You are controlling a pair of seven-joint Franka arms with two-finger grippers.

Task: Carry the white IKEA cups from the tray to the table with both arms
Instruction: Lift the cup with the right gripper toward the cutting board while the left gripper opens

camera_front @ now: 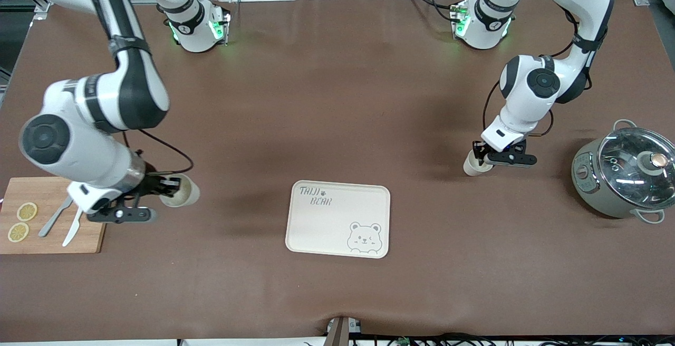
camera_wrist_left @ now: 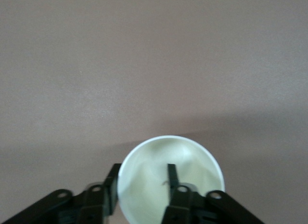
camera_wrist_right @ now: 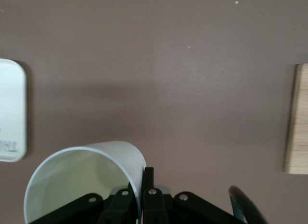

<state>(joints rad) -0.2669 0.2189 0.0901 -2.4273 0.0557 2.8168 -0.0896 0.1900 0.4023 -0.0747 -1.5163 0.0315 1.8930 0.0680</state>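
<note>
One white cup [camera_front: 181, 192] is tilted in my right gripper [camera_front: 167, 185], above the table beside the cutting board. In the right wrist view the gripper [camera_wrist_right: 138, 186] is shut on the cup's wall [camera_wrist_right: 91, 171], one finger inside and one outside. The second white cup [camera_front: 473, 167] stands on the table toward the left arm's end. My left gripper [camera_front: 483, 159] is down at its rim. In the left wrist view the gripper [camera_wrist_left: 142, 181] straddles this cup's wall [camera_wrist_left: 154, 161]. One finger is outside at the rim and the other is inside, clear of the wall, so the jaws are open.
A cream bear-printed tray [camera_front: 337, 219] lies mid-table, nearer the front camera than both cups; its edge shows in the right wrist view [camera_wrist_right: 12, 108]. A wooden cutting board [camera_front: 50, 214] with cutlery and lemon slices lies under the right arm. A lidded pot [camera_front: 625, 174] stands at the left arm's end.
</note>
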